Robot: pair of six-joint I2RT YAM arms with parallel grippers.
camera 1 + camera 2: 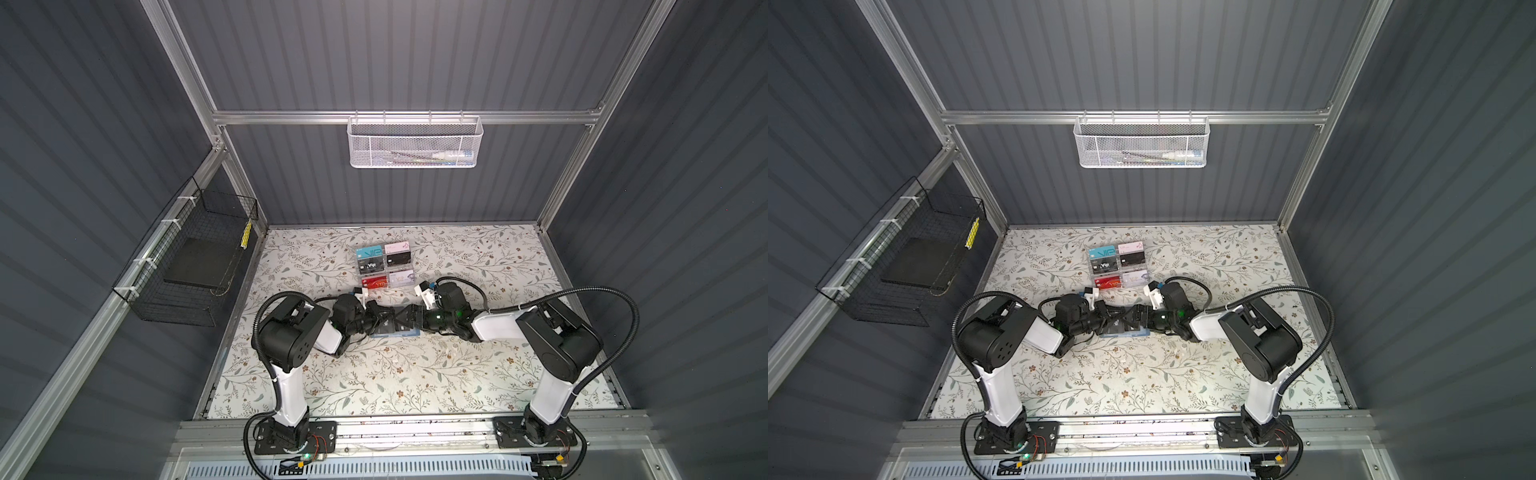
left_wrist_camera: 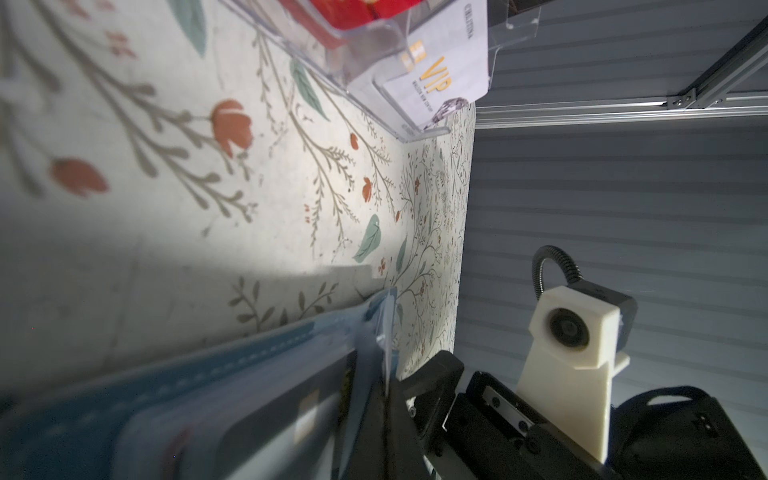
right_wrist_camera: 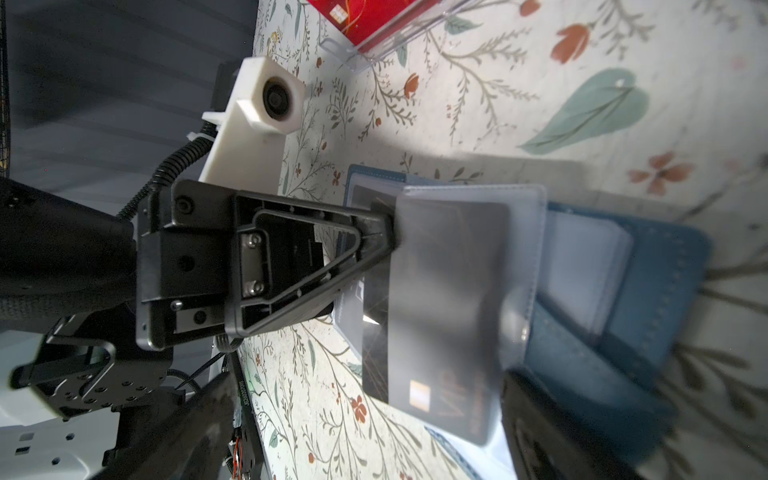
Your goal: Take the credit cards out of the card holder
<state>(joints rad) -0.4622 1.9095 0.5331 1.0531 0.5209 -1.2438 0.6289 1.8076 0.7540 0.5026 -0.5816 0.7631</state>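
Right wrist view: the left gripper (image 3: 384, 226) is clamped shut on the exposed edge of a black credit card (image 3: 376, 357), which sticks partway out of a translucent sleeve (image 3: 528, 249). The card holder (image 3: 648, 266) lies open on the tabletop (image 1: 457, 374), roughly midway between the near and far edges. The right gripper (image 1: 409, 318) meets it from the opposite side with its jaws wide apart. One finger looks pressed on the blue cover, but I can't confirm that. Beyond, nearer the far edge, stands an acrylic rack (image 1: 384, 266) of coloured cards.

Risks:
- Sleeve friction drags the whole holder along if the hold-down is weak.
- The thin edge grip slips off the card.
- The sleeve lifts and buckles.
- A long pull swings into the rack.
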